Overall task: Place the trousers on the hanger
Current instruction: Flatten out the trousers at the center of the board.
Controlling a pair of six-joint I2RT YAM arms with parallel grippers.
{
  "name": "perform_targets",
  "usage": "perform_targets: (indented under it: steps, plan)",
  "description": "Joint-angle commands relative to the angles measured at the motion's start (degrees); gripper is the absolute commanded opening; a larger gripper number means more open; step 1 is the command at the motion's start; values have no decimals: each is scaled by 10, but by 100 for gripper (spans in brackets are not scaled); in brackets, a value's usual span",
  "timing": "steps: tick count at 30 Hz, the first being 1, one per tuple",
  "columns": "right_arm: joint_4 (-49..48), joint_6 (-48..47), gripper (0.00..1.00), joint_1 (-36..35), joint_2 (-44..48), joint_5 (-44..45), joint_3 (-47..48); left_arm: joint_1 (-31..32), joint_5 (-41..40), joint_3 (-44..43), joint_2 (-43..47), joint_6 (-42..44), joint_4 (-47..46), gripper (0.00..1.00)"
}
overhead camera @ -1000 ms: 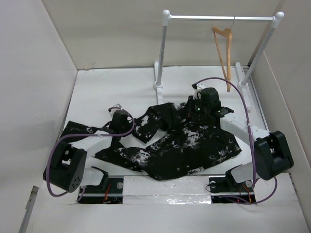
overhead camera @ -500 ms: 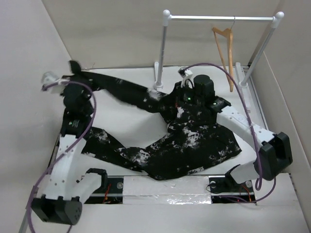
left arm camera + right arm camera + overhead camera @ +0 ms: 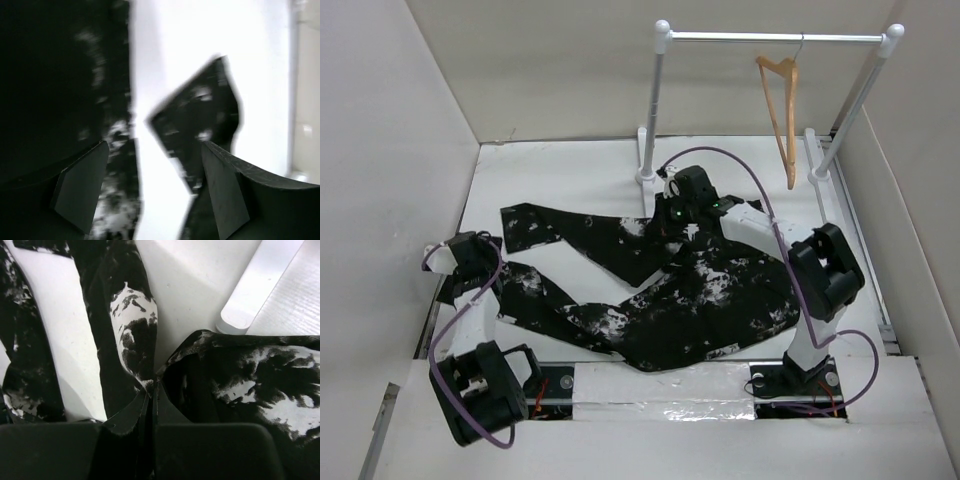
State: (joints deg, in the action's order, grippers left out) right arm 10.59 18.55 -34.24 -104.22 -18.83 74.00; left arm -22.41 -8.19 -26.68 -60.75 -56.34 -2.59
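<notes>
Top external suggests I'm at the laying-out step: right jaws pinch the trousers (image 3: pixel 720 300), left jaws gape empty, next needing a leg hold for the hanger (image 3: pixel 783 120).

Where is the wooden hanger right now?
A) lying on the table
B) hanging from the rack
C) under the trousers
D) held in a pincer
B: the hanger hangs by its hook from the rack, apart from the trousers spread on the table.

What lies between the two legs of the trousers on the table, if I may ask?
Only a bare wedge of the white table lies between the two legs of the trousers. The top external view shows this.
</notes>
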Motion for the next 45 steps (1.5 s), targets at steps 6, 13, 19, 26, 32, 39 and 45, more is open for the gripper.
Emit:
perform_targets:
  steps: [6, 13, 19, 26, 32, 39, 45]
  plan:
    - [-48, -19, 0, 11, 122, 8, -127, 52, 14, -64, 5, 41, -71, 76]
    - [-86, -15, 0, 11, 155, -15, -180, 169, -36, -300, -269, 127, 58, 69]
    - [-112, -12, 0, 6, 147, -27, -192, 223, -85, -469, -415, 177, 141, 69]
    - [-124, -12, 0, 6, 133, -36, -199, 243, -107, -581, -532, 176, 210, 60]
    - [-133, -11, 0, 0, 132, -43, -206, 243, -124, -628, -581, 175, 234, 60]
    - [-140, -9, 0, 0, 140, -49, -214, 248, -141, -648, -604, 178, 238, 45]
    - [-133, -6, 0, -6, 156, -46, -208, 248, -119, -660, -601, 171, 212, 0]
